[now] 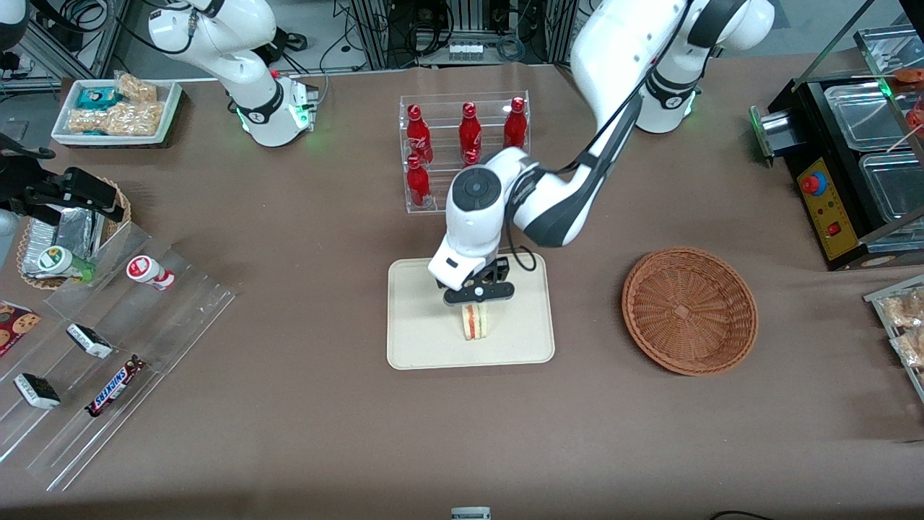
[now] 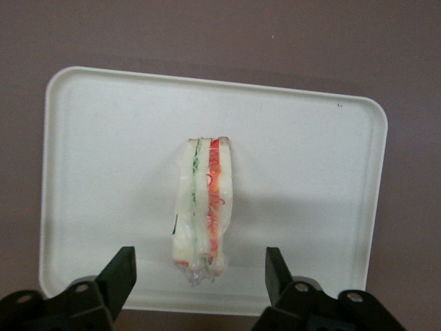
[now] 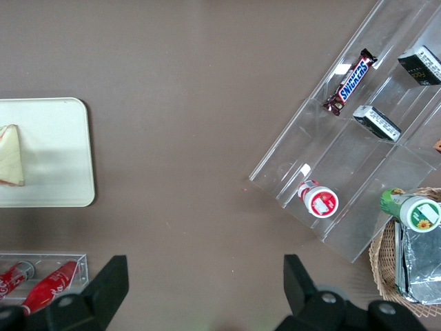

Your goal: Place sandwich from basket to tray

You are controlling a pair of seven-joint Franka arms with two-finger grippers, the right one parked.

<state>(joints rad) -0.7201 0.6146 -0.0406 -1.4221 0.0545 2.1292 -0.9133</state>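
Sandwich (image 1: 475, 321) upright on tray (image 1: 419, 347), claw (image 2: 200, 272) above it, fingers spread, basket (image 1: 689, 310) beside tray.

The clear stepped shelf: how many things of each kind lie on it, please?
Snickers bar: 1
Dark wrapped blocks: 2
Small white and red cup: 1
Green and white bottle: 1
Red cookie box: 1
Total: 6
The claw is away from them, open above the sandwich on the tray.

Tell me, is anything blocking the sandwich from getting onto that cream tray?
Nothing visible does. The sandwich already stands on its edge on the tray, and the basket is empty. The gripper hangs right above the sandwich with its fingers open, apart from the bread.
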